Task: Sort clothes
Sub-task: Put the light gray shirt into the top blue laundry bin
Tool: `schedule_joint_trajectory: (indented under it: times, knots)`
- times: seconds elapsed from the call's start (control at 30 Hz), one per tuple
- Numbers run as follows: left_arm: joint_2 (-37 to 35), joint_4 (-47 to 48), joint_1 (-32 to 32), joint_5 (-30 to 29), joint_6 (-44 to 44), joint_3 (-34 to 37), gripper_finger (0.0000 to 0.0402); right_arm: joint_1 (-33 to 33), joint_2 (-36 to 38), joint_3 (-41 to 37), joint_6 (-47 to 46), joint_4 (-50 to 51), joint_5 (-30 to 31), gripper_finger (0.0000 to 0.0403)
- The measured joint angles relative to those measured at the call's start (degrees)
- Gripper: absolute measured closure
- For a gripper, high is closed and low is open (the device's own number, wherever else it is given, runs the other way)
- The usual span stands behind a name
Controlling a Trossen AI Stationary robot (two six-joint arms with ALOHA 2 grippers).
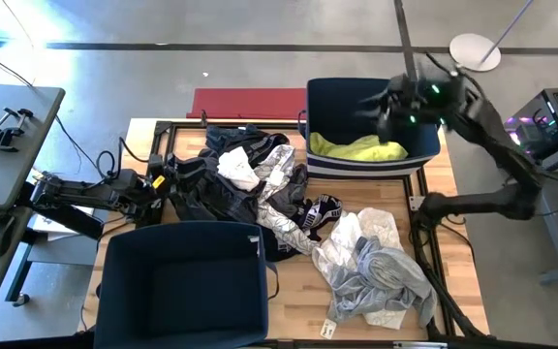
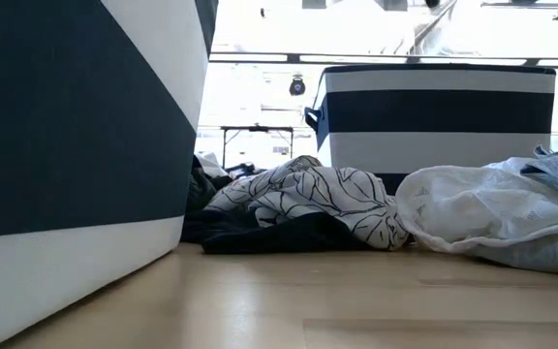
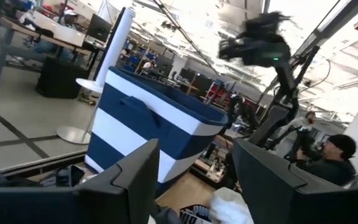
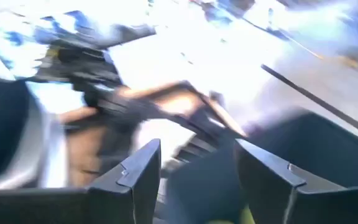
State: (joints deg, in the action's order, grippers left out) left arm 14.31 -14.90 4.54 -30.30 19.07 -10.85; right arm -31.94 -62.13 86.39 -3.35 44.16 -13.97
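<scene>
A pile of clothes (image 1: 279,194), black, white, leaf-patterned and grey, lies on the table's middle. In the low view the leaf-patterned garment (image 2: 308,194) rests on a black one. A yellow garment (image 1: 361,147) lies in the far striped bin (image 1: 366,167). My left gripper (image 1: 168,179) is open at the pile's left edge, raised over the table, with nothing between its fingers in the left wrist view (image 3: 194,180). My right gripper (image 1: 381,107) is open and empty above the far bin, blurred; it also shows in the left wrist view.
A second dark blue bin (image 1: 182,231) stands at the table's near left and fills the low view's left (image 2: 66,126). A flat red board (image 1: 250,102) lies beyond the far edge. A grey garment (image 1: 386,276) lies near right. A person (image 3: 340,155) is in the room beyond.
</scene>
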Motion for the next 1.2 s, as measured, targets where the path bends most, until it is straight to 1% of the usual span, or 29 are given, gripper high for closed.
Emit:
schedule_joint_trajectory:
  times: [0.1, 0.17, 0.23, 0.3, 0.4, 0.5, 0.63, 0.7, 0.77, 0.87, 0.97, 1.07, 1.13, 1.2]
  knots:
    - [0.0, 0.0, 0.0, -0.9, -0.7, 0.0, 0.0206, 9.1, 2.7, -0.1, -1.7, -1.8, 0.6, 0.0215]
    - [0.0, 0.0, 0.0, -1.1, -0.7, 0.0, 0.0206, 13.9, 3.9, -0.1, -6.2, -2.2, -1.7, 0.0215]
    - [0.0, 0.0, 0.0, -1.1, -0.8, 0.0, 0.0206, 17.5, 4.3, -0.1, -13.6, -2.1, -3.8, 0.0215]
    - [0.0, 0.0, 0.0, -1.1, -0.7, 0.0, 0.0206, 20.8, 4.0, -0.1, -18.7, -2.1, -3.8, 0.0215]
    - [0.0, 0.0, 0.0, -1.1, -0.8, 0.0, 0.0206, 25.8, 2.3, -0.1, -19.8, -0.8, -2.4, 0.0215]
    - [0.0, 0.1, 0.0, -1.0, -0.7, 0.0, 0.0206, 31.4, -0.3, -0.1, -20.8, 4.9, -0.3, 0.0215]
    - [0.0, -0.1, 0.0, -0.9, -0.1, 0.0, 0.0206, 37.6, -5.1, -0.1, -24.6, 18.9, 0.3, 0.0215]
    - [0.0, -0.1, 0.0, -0.9, 0.2, 0.0, 0.0206, 41.3, -8.1, -0.2, -26.0, 25.7, -1.6, 0.0215]
    - [0.0, -0.1, 0.0, -0.9, 0.2, 0.0, 0.0206, 45.4, -10.9, -1.4, -26.3, 29.9, -4.8, 0.0215]
    - [0.0, 0.0, 0.0, -0.8, 0.2, 0.0, 0.0206, 52.2, -13.5, -5.7, -26.9, 30.2, -6.4, 0.0215]
    - [0.0, 0.0, 0.0, -0.7, -0.1, 0.0, 0.0206, 58.4, -14.9, -12.3, -31.1, 29.6, -5.5, 0.0215]
    - [0.0, 0.0, 0.0, -0.7, -0.2, 0.0, 0.0206, 62.5, -15.2, -20.9, -40.2, 28.9, -5.0, 0.0215]
    - [0.0, 0.0, 0.0, -0.7, -0.5, 0.0, 0.0206, 63.7, -15.2, -26.5, -47.5, 25.0, -4.2, 0.0215]
    - [0.0, 0.0, 0.0, -0.7, -1.0, 0.0, 0.0206, 64.5, -15.2, -31.6, -54.6, 19.7, -2.0, 0.0219]
